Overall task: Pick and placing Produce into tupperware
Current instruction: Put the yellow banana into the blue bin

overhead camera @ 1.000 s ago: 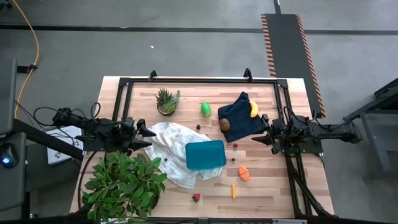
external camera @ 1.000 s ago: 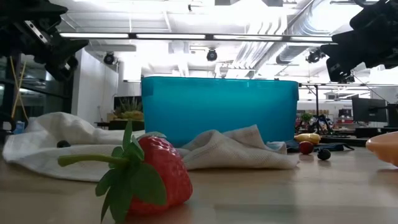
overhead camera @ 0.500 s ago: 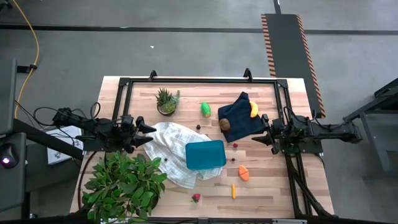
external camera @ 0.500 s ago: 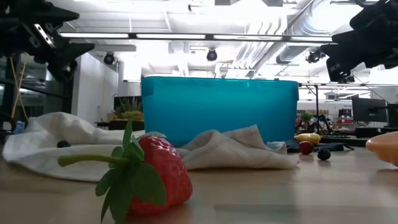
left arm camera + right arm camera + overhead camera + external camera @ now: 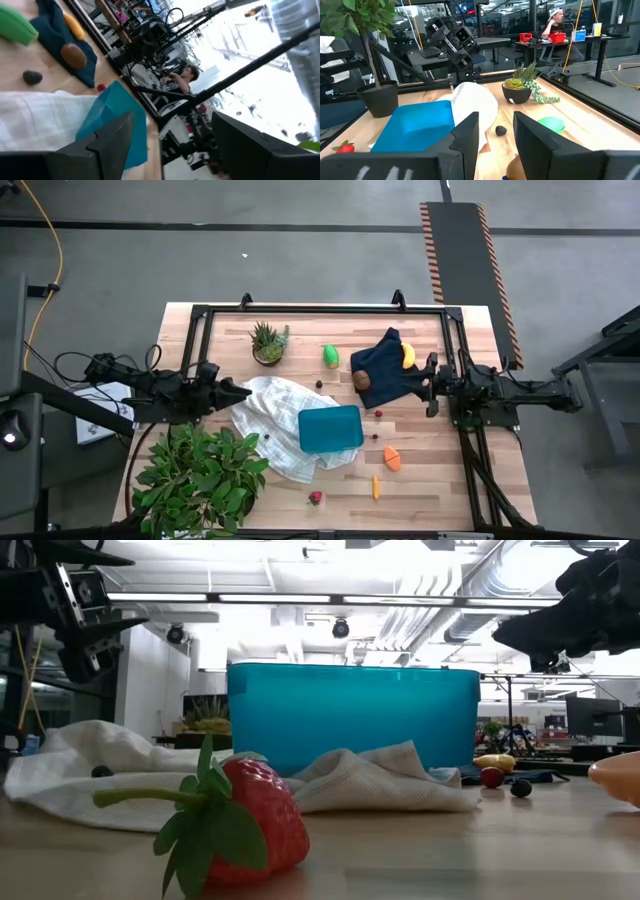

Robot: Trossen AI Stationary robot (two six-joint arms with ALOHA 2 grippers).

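Presently we list the teal-blue rectangular plastic tupperware [image 5: 330,429], open, resting on a white checked cloth [image 5: 272,418] spread over the wooden slatted tabletop [image 5: 430,475], roughly midway between the two end effectors. The left end effector [image 5: 238,392] hovers at the cloth's near edge, fingers released wide and gripping nothing. The right end effector [image 5: 429,385] hangs at the edge of a dark navy cloth [image 5: 385,368], fingers partly parted, nothing between them; we judge it poised to take produce lying there.

Produce, none yet boxed:
- brown round fruit [image 5: 361,380], on the navy cloth, near the right end effector
- yellow toy banana [image 5: 407,355], on the same cloth, just beside that end effector
- green fruit [image 5: 331,356], beyond the navy cloth from it
- orange wedge [image 5: 391,457], tiny carrot [image 5: 376,487], red strawberry [image 5: 316,498], well apart from both end effectors

We judge the produce can go straight in.
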